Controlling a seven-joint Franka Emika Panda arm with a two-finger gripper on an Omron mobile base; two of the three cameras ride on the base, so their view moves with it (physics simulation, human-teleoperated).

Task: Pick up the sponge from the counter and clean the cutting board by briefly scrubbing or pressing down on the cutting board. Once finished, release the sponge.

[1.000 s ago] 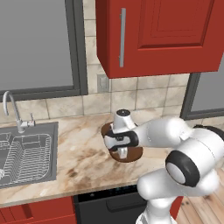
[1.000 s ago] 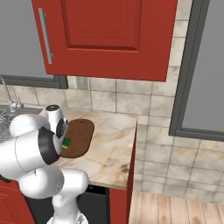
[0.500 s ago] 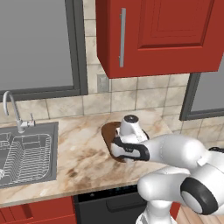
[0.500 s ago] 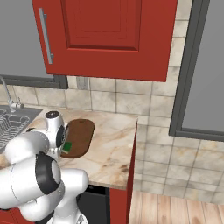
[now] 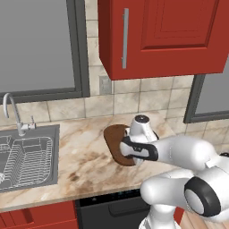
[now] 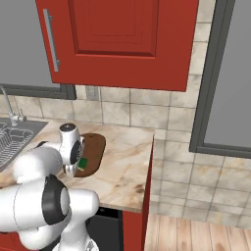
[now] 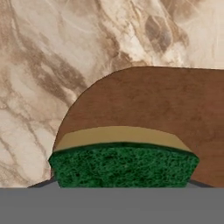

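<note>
My gripper (image 6: 79,166) is shut on the sponge (image 6: 82,163), a small block with a dark green face and a yellow layer. In the hand view the sponge (image 7: 123,165) sits at the bottom, right over the rounded end of the cutting board (image 7: 153,105). The dark brown board (image 5: 114,137) lies on the beige marble counter (image 5: 85,156), and my hand hangs low over its near end. From the right base view the sponge looks to be resting on or just above the board (image 6: 96,144); I cannot tell whether it touches. My white hand hides the fingers in the left base view.
A steel sink (image 5: 27,157) with a wire rack and a faucet (image 5: 11,112) is left of the board. A red wall cabinet (image 5: 161,36) hangs above. The counter ends at a drop on the right (image 6: 148,169).
My hand, still holding the sponge, has shifted a little sideways across the board, away from the sink. The board has stayed put.
</note>
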